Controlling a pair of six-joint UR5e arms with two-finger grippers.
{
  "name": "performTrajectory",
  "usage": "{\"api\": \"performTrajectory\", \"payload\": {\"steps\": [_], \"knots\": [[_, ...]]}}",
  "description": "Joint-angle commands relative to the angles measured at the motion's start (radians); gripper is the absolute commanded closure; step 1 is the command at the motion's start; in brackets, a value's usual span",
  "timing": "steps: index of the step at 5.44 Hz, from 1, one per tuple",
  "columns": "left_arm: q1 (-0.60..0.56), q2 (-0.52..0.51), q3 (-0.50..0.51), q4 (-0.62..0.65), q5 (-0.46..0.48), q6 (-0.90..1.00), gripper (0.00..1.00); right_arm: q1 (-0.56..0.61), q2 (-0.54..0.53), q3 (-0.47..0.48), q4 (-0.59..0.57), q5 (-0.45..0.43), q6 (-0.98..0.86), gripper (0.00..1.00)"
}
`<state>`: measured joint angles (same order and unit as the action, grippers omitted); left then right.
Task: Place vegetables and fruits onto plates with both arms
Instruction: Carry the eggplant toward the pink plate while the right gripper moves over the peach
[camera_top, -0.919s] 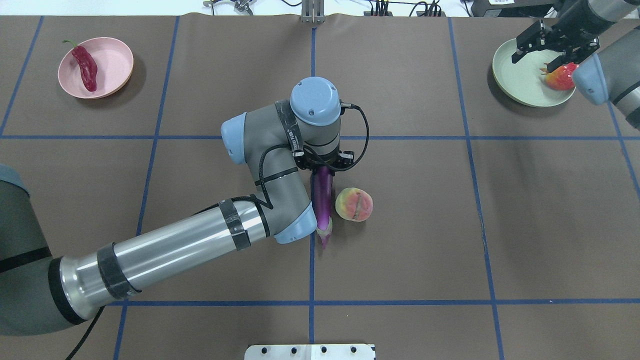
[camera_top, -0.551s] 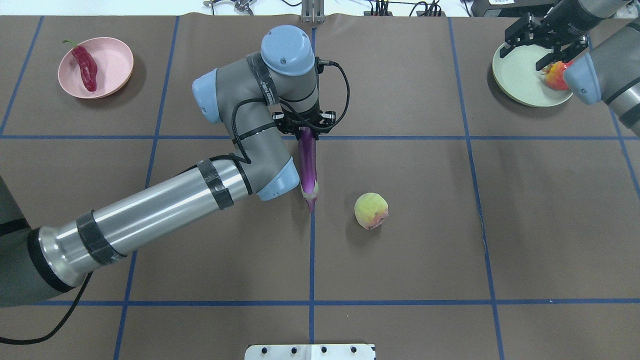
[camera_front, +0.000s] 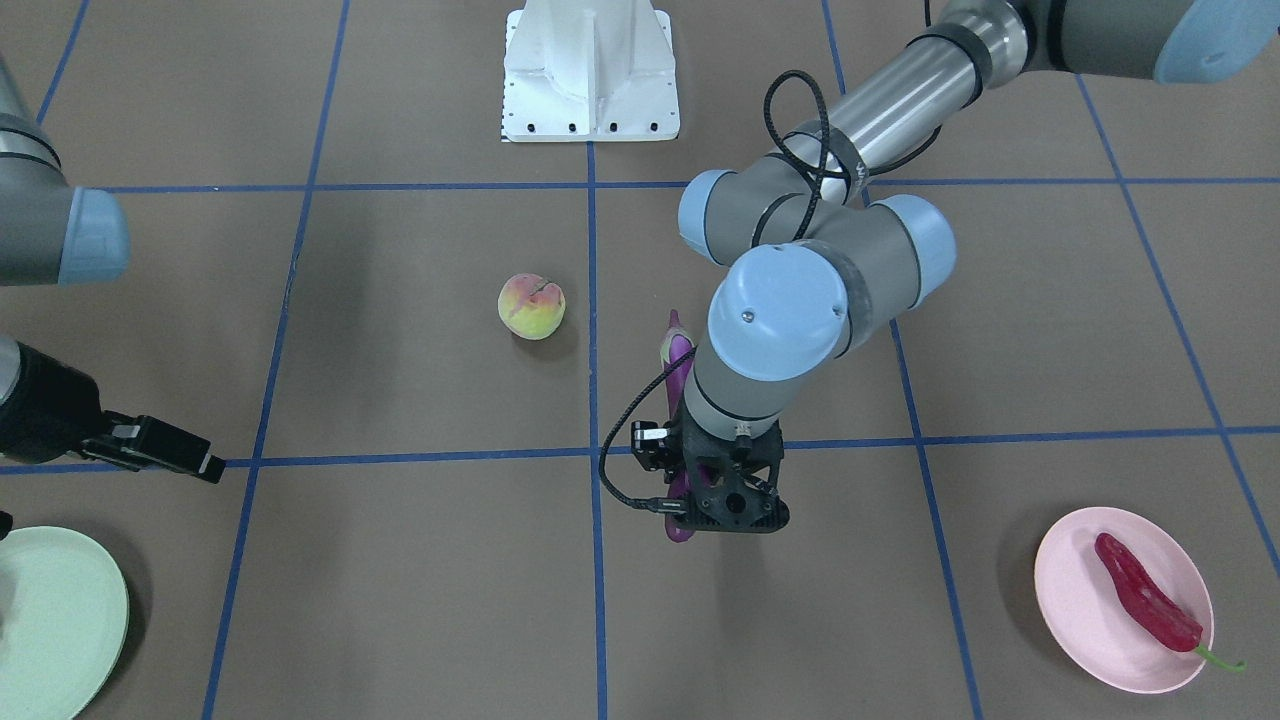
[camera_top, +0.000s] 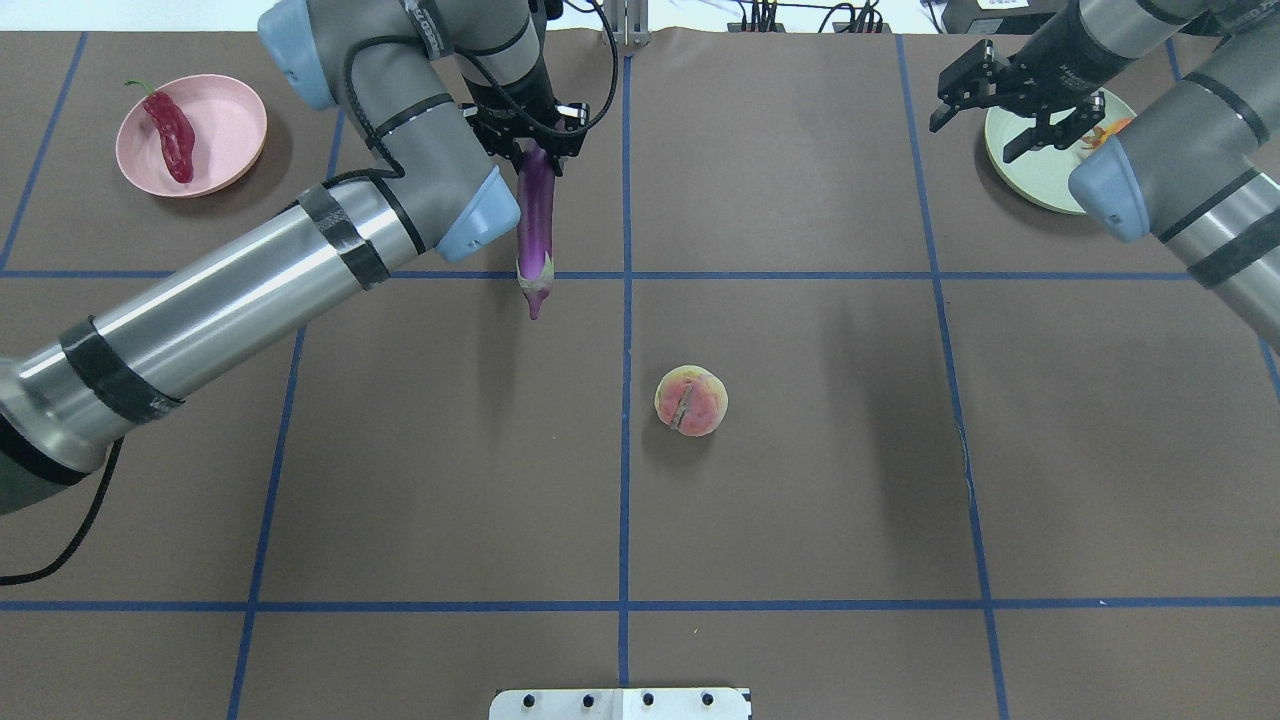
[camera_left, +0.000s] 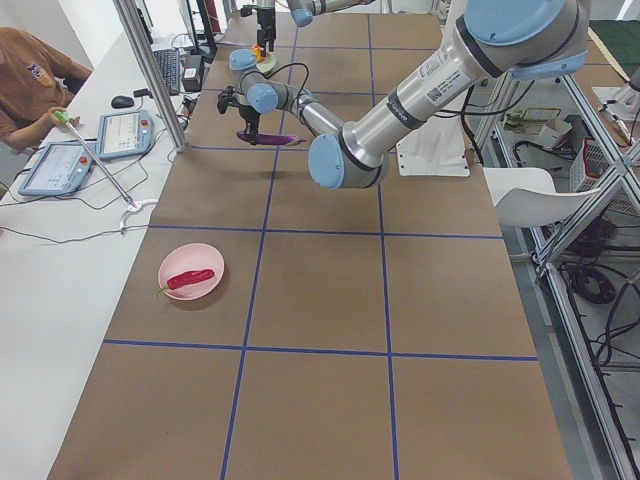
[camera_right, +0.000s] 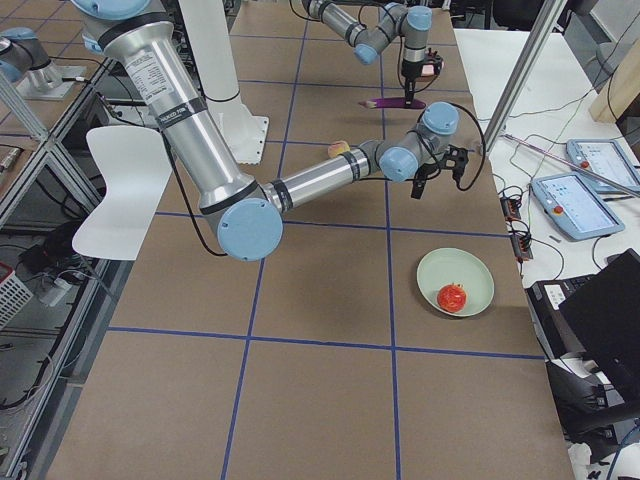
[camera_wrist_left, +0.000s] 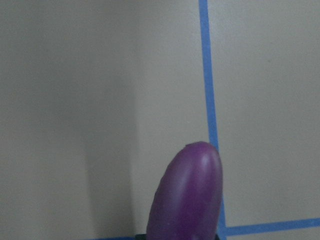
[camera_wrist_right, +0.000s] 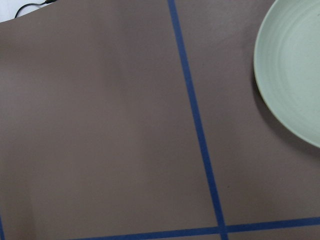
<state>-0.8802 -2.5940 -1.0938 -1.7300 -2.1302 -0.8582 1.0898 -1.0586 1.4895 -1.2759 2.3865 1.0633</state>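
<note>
My left gripper (camera_top: 533, 150) is shut on the rounded end of the purple eggplant (camera_top: 536, 225) and holds it in the air, cap end toward the near edge, at the far left-centre. The eggplant's tip shows at the bottom of the left wrist view (camera_wrist_left: 187, 195). The pink plate (camera_top: 225, 110) at the far left holds the red chili (camera_top: 172, 137). The peach (camera_top: 691, 400) lies on the table near the middle. My right gripper (camera_top: 972, 140) is open and empty, just left of the mint plate (camera_top: 1040, 170). The pomegranate (camera_right: 452, 297) lies on that plate (camera_right: 470, 270).
The white robot base (camera_top: 620, 703) sits at the near edge. Blue tape lines grid the brown table. An operator (camera_left: 30, 75) with tablets and cables sits beyond the table's far edge. The right forearm (camera_top: 1180, 190) hangs over the mint plate.
My left gripper lifted the eggplant and carried it away and to the left. The peach rolled a little. My right gripper moved left off the mint plate, with the pomegranate left on it.
</note>
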Motion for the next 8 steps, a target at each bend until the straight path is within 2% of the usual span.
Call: {"api": "performTrajectory", "payload": {"steps": [1, 2, 3, 5, 7, 8], "knots": [[-0.121, 0.040, 0.006, 0.023, -0.035, 0.147, 1.00, -0.203, 0.028, 0.188, -0.194, -0.170, 0.052, 0.00], [-0.161, 0.057, 0.021, 0.023, -0.036, 0.207, 1.00, -0.284, 0.081, 0.221, -0.263, -0.209, 0.126, 0.00], [-0.196, 0.057, 0.043, 0.023, -0.034, 0.234, 1.00, -0.369, 0.121, 0.219, -0.264, -0.270, 0.215, 0.00], [-0.278, 0.057, 0.136, 0.021, -0.031, 0.332, 1.00, -0.494, 0.132, 0.194, -0.269, -0.375, 0.231, 0.00], [-0.319, 0.057, 0.170, 0.021, -0.023, 0.334, 1.00, -0.518, 0.210, 0.070, -0.264, -0.389, 0.239, 0.00], [-0.321, 0.057, 0.170, 0.020, -0.023, 0.334, 1.00, -0.518, 0.204, 0.069, -0.269, -0.386, 0.239, 0.00]]}}
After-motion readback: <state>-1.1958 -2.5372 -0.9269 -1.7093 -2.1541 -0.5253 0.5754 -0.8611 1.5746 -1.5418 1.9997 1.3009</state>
